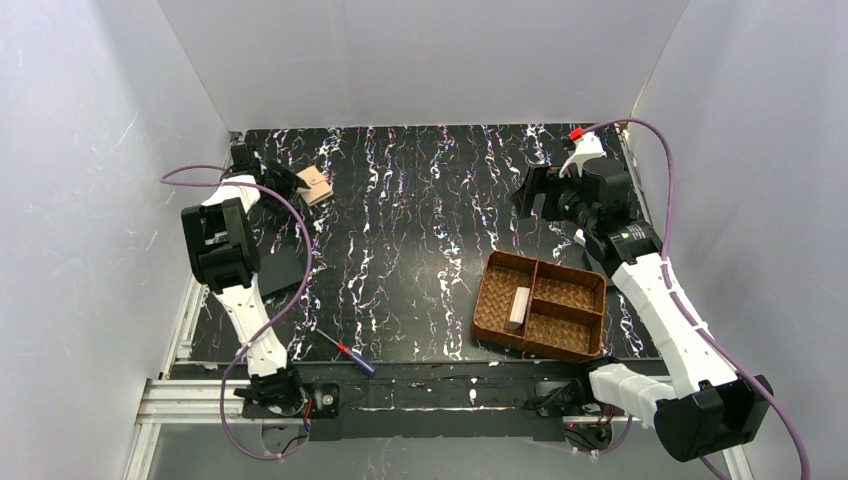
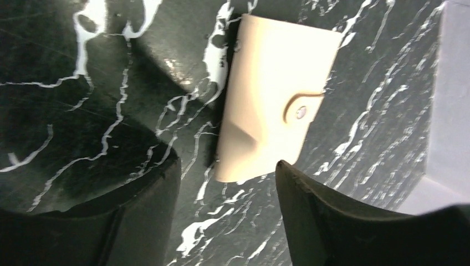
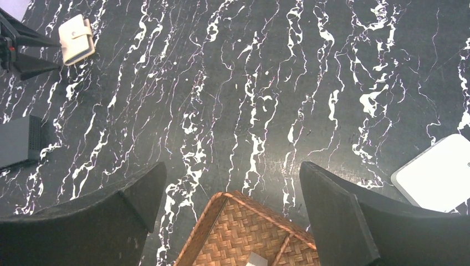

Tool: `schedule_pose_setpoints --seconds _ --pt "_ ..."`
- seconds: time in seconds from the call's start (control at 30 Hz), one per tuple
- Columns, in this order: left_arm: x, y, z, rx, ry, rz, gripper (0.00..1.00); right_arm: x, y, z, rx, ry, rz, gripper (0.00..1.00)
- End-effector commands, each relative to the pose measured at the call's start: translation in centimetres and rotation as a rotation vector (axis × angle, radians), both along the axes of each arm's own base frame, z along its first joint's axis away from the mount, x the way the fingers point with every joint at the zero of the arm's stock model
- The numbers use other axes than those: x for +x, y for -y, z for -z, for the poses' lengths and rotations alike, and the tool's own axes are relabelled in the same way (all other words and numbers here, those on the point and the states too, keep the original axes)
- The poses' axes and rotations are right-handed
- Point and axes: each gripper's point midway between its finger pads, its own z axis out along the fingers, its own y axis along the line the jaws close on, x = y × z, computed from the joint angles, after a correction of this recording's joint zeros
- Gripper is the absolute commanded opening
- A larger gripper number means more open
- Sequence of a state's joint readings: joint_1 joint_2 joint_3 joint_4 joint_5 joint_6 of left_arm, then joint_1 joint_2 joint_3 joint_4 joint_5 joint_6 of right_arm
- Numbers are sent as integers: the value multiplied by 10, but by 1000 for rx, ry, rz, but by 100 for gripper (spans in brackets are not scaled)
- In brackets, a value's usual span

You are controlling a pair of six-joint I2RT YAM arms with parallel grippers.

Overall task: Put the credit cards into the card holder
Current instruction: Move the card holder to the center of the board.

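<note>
A small cream case [image 2: 271,94] with a snap tab lies flat at the far left of the table [image 1: 316,185]. My left gripper [image 2: 226,166] is open, with the case's near end just past its fingertips and not pinched. I cannot tell whether this case holds credit cards. A flat black object lies beside the left arm and also shows in the right wrist view [image 3: 16,141]. A pale card [image 1: 518,307] stands on edge in the woven basket [image 1: 490,300]. My right gripper [image 3: 233,166] hangs open above the basket's far corner [image 3: 221,221], holding nothing.
A blue-and-red-handled screwdriver [image 1: 345,352] lies near the front edge by the left arm's base. A white rounded flat object [image 3: 438,174] sits on the table to the right of the right gripper. White walls close in the table on three sides.
</note>
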State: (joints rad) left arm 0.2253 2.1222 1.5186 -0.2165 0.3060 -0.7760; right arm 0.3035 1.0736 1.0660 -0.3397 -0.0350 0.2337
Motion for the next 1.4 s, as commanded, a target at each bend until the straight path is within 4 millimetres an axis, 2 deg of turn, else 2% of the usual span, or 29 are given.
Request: schedule_pose_setpoints --seconds 0.0,0.1,0.2,0.37,0.43,0.53,0.6,0.8,0.87,0.97,1.03,1.13,1.23,1.37 --pt "-12 -9 10 65 -65 30 56 -1 -4 -22 33 71 -17 100" --pt "-14 0 21 41 -72 60 54 0 -6 -20 40 64 -19 100" --pt "-5 16 29 -17 -57 122 54 0 -8 -17 50 48 -23 100" --pt "3 40 41 -84 -73 196 43 0 -10 -17 61 39 -24 100" --pt "2 46 42 -62 -71 226 33 -1 -9 -17 59 38 -20 100" --pt "-2 51 42 -26 -80 267 9 -1 -7 -15 54 32 -13 100" --pt "-5 55 42 -15 -87 300 0 -1 -7 -9 51 19 -12 100" --pt "-29 67 41 14 -134 376 0 0 -19 10 46 -30 -59 100" --pt "-50 80 40 0 -158 395 0 -1 -28 17 29 -49 -88 100" --pt "-84 114 31 -34 -180 455 0 -5 -50 33 -9 -96 -151 100" --pt "-115 146 23 -63 -205 524 0 -11 -70 42 -37 -123 -194 100" --pt "-165 174 7 -99 -220 599 0 -18 -97 50 -94 -131 -218 100" --pt "-214 187 -3 -129 -233 658 0 -27 -130 62 -139 -149 -239 100" --pt "-267 188 -5 -162 -251 680 0 -47 -178 83 -142 -201 -254 100"
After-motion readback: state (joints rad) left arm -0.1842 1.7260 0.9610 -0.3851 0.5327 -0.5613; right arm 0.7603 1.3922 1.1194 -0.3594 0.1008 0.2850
